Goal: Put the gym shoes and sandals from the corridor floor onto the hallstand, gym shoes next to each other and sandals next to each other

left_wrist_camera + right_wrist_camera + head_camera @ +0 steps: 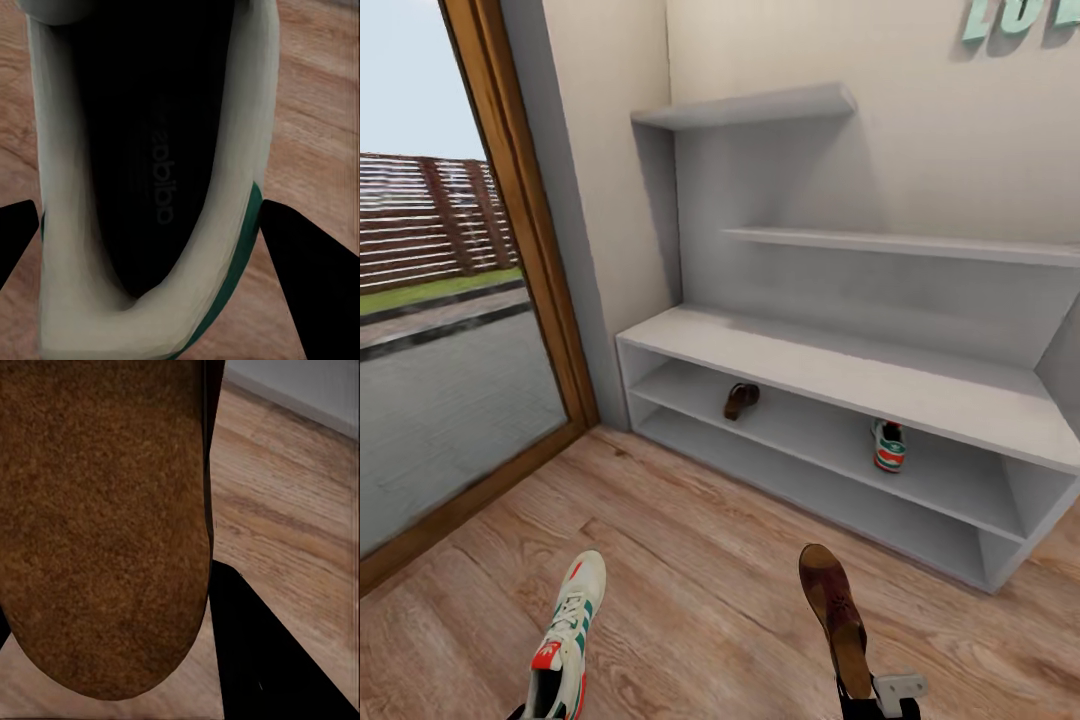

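Your pale grey stepped hallstand (920, 395) holds one sneaker (888, 446) and one brown sandal (740, 400) on its upper open shelf | your left gripper (150, 232) clamps the off-white green-striped sneaker (565, 640) | your right gripper (105, 615) clamps the flat brown leather sandal (835, 605), above wood-plank floor (700, 560)

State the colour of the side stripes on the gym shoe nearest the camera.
Green, on the off-white gym shoe; clearest in the head view.

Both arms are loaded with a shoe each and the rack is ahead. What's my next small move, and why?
Probably roll closer to the hallstand. The left gripper holds a gym shoe and the right gripper a sandal, while their mates, the other sandal and other gym shoe, sit apart on its upper shelf, beyond bare floor.
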You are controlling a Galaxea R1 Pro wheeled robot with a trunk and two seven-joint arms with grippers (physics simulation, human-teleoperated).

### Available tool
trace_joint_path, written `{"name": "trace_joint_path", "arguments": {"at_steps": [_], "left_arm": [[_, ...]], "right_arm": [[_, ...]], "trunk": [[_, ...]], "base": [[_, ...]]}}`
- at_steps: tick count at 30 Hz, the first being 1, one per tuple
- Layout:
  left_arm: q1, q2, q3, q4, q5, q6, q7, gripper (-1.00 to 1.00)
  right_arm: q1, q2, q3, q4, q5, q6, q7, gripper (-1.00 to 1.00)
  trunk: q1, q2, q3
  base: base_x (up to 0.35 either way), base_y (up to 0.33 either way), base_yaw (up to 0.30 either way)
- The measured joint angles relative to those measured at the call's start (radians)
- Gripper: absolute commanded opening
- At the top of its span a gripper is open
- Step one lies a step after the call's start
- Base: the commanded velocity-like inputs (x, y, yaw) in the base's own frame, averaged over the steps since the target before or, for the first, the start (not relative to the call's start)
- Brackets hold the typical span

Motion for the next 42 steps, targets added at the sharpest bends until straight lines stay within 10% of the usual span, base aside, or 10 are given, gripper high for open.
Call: {"name": "trace_joint_path", "arguments": {"at_steps": [42], "left_arm": [[0.0, 0.0, 0.002, 0.0, 0.002, 0.0, 0.0, -1.0]], "right_arm": [[0.0, 0.0, 0.0, 0.0, 0.0, 0.0, 0.0, -1.0]], "trunk": [[0.0, 0.0, 0.0]], "base": [[-0.057, 0.067, -0.263]]}}
